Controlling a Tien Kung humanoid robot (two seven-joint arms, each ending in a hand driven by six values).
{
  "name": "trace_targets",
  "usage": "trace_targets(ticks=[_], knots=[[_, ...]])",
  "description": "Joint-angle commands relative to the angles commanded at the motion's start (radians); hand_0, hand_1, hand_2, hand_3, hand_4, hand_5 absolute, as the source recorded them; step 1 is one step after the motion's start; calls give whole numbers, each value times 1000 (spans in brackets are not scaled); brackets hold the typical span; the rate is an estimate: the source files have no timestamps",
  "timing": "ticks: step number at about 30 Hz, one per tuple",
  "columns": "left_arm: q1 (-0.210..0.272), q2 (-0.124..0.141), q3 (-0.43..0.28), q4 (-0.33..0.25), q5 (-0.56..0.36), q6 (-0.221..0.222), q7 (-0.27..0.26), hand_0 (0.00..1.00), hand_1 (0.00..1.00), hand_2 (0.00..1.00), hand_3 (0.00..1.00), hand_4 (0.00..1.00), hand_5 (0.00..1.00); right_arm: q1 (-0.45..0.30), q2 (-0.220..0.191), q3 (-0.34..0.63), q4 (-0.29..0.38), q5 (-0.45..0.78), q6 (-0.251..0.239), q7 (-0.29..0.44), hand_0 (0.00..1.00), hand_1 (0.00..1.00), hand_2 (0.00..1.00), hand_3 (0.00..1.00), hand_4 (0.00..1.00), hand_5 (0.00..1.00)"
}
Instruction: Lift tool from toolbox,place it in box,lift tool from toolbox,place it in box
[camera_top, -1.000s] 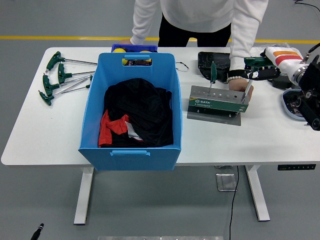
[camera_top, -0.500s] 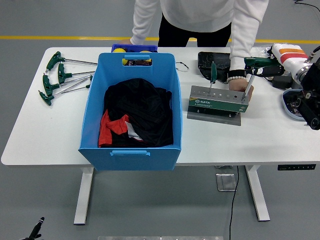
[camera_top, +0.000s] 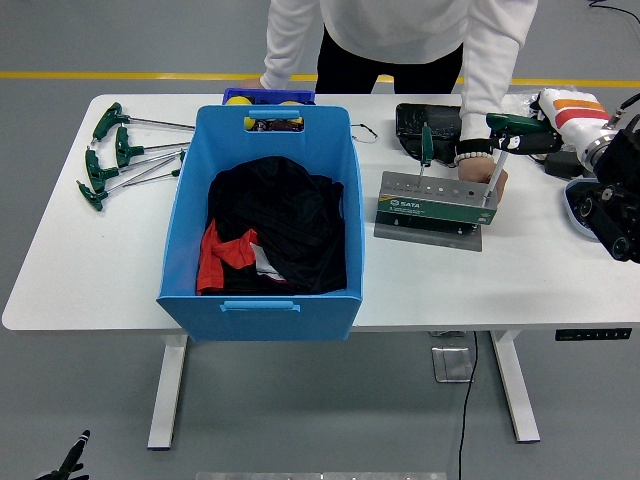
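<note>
above the toolbox (camera_top: 432, 205), the right hand (camera_top: 535, 138) grips a green-handled tool (camera_top: 503, 140).

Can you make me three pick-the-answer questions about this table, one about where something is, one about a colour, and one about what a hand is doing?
1. Where do the loose green-handled tools lie?
A. left of the bin
B. inside the bin
C. on the floor

2. What colour is the big bin?
A. red
B. blue
C. yellow

3. What does the right hand do?
A. rests flat
B. waves
C. grips a tool over the tool stand

Answers: A, they lie on the table beside it; B, its walls are blue; C, fingers wrap the green handle.
</note>
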Motion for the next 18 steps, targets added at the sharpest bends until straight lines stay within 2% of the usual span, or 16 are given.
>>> trace_targets(ticks=[18], knots=[[0, 0, -4, 0, 6, 2, 2, 658, 653, 705, 730, 913, 808, -7, 4, -42, -10, 53, -12, -30, 2, 2, 36, 36, 998, 740]])
